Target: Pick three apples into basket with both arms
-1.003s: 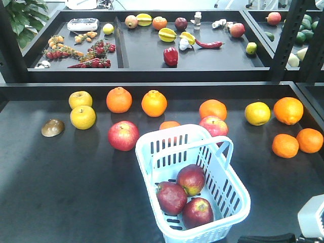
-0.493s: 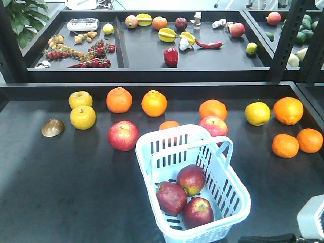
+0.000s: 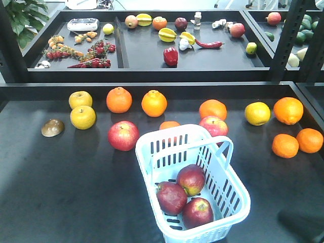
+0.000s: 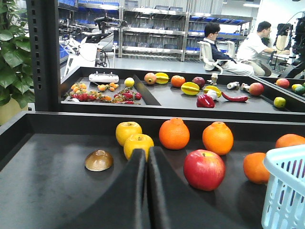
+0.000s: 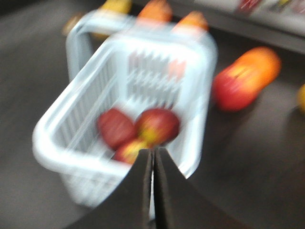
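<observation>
Three dark red apples lie together in the pale blue basket (image 3: 172, 131): one (image 3: 191, 178) at the back, one (image 3: 171, 198) to the left, one (image 3: 197, 212) in front. The blurred right wrist view shows the same apples (image 5: 157, 125) inside the basket (image 5: 57, 119), just beyond my right gripper (image 5: 153, 150), which is shut and empty, its tips near the basket's near rim. My left gripper (image 4: 145, 151) is shut and empty, low over the table, left of the basket (image 4: 286, 191). Only my right gripper's blurred fingers appear in the front view.
Two lighter red apples (image 3: 123, 135) (image 3: 213, 125) lie beside the basket, with oranges (image 3: 119, 99), yellow fruit (image 3: 82, 117) and a brown dome (image 3: 52, 127) behind. A raised rear shelf (image 3: 152, 71) holds mixed produce. Black posts (image 3: 287, 40) flank it.
The pale and black part of the right arm at the front view's bottom right corner has moved; only the gripper's blurred dark fingers show there now. Basket and apples have not moved.
</observation>
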{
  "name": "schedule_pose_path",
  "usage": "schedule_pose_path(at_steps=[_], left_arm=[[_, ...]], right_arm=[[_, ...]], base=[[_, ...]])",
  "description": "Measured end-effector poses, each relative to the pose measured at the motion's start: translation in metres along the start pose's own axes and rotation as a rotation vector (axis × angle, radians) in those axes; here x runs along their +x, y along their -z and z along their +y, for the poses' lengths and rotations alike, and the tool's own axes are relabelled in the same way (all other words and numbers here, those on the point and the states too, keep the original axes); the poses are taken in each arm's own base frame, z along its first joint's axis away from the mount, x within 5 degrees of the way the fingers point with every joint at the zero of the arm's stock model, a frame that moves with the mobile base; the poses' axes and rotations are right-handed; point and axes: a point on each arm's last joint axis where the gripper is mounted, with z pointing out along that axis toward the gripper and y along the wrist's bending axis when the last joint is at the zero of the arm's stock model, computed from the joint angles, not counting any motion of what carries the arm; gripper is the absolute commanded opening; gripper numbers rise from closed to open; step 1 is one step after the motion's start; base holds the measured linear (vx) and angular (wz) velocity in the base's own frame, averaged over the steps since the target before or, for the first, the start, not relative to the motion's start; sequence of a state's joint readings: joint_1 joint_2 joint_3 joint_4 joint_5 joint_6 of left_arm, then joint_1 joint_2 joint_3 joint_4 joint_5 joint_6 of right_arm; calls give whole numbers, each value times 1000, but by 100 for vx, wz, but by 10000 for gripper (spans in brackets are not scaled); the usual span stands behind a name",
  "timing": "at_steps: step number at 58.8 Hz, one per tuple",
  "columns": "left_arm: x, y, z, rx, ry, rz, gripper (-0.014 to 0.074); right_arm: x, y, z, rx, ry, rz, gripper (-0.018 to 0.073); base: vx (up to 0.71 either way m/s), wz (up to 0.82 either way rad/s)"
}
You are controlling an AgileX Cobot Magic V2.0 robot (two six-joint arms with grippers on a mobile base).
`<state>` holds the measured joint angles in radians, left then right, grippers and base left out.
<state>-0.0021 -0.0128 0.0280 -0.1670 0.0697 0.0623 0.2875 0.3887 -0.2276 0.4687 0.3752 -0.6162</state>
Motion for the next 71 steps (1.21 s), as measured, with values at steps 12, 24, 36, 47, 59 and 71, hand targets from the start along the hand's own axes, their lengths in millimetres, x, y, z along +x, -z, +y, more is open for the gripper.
schedule_pose_path(at_steps=[12,24,36,47,59,71], left_arm=[[0,0,0,0,0,0,-6],[0,0,0,0,0,0,-6],[0,0,0,0,1,0,-6],[0,0,0,0,1,0,-6],[0,0,0,0,1,0,-6],[0,0,0,0,1,0,-6]], right_arm=[[35,-1,-6,150,-178,-200,-5],[47,9,-5,177,-189,-330,-5],[51,15,-9,279,-160,-340,-5],[54,16,-13,361,-153,-310,-5],[54,19,-18,464,-106,-294,-5],[54,19,-19,468,-181,-321,-5]], base=[[0,0],[0,0],[0,0],[0,0],[0,0],[0,0]])
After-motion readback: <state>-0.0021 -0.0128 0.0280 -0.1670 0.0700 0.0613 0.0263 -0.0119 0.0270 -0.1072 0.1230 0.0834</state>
